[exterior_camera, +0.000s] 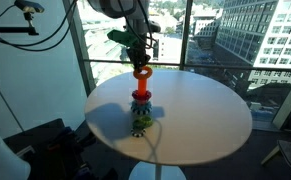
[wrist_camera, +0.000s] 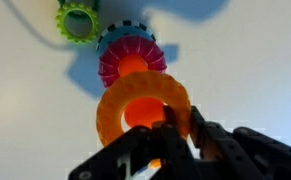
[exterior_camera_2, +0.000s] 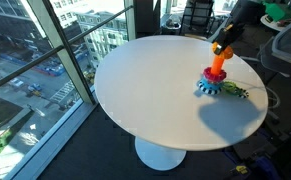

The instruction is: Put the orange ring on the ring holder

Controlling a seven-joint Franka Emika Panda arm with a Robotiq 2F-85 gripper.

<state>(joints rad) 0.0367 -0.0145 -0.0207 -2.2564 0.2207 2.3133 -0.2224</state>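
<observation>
Beside tall windows, the ring holder is set on a round white table. The orange ring is held over its peg, pinched at the rim by the closed-down end effector. The ring is judged to be light, stiff, smooth plastic, best gripped at the rim.

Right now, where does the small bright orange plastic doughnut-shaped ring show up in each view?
Exterior view: the orange plastic ring is upper centre, just above the ring holder.
Exterior view: it is upper right, again above the ring holder.
Wrist view: it is large at lower centre.
Shared landmark: the ring holder with its stacked coloured rings, seen in all three.
</observation>
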